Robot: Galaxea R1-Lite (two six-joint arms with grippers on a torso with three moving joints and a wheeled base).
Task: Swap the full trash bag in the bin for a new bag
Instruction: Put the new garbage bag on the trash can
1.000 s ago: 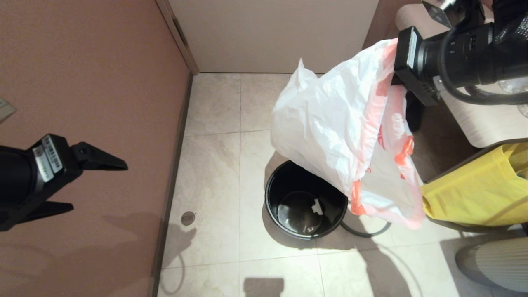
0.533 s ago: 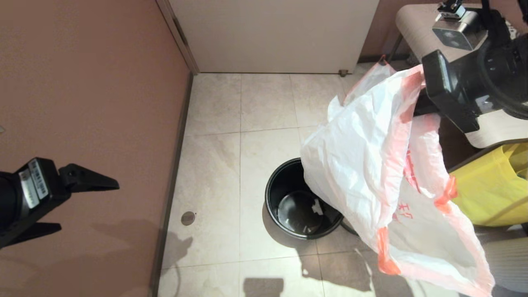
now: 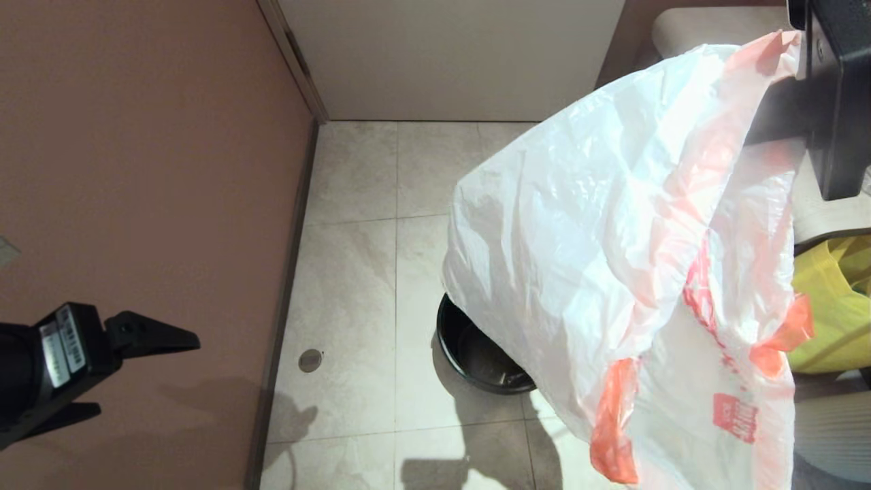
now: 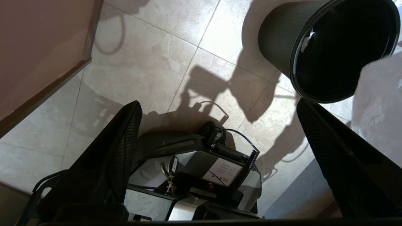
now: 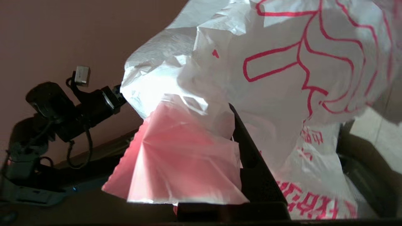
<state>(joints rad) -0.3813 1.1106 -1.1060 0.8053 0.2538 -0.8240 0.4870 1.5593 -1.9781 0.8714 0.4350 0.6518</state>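
Note:
The new bag [image 3: 599,258], thin white plastic with an orange-red hem and red lettering, hangs spread out from my right gripper [image 3: 765,129] at the top right. That gripper is shut on the bag's hem, and the pinched pink plastic [image 5: 188,157] bunches against one dark finger [image 5: 251,150]. The black bin [image 3: 476,361] stands on the floor tiles, mostly hidden behind the bag; its mouth is dark [image 4: 339,47]. My left gripper [image 3: 146,374] hovers open and empty by the left wall, well left of the bin. The full trash bag and the grey ring are out of view.
A brown wall [image 3: 136,170] runs along the left. A yellow fabric bag [image 3: 830,306] and a pale table [image 3: 687,30] stand at the right. A round floor drain [image 3: 310,360] lies left of the bin. My own base [image 4: 201,169] shows below the left gripper.
The right gripper has lifted and swung the new bag up; the bag now spreads wide and covers most of the bin. The left gripper has sunk a little lower, still open.

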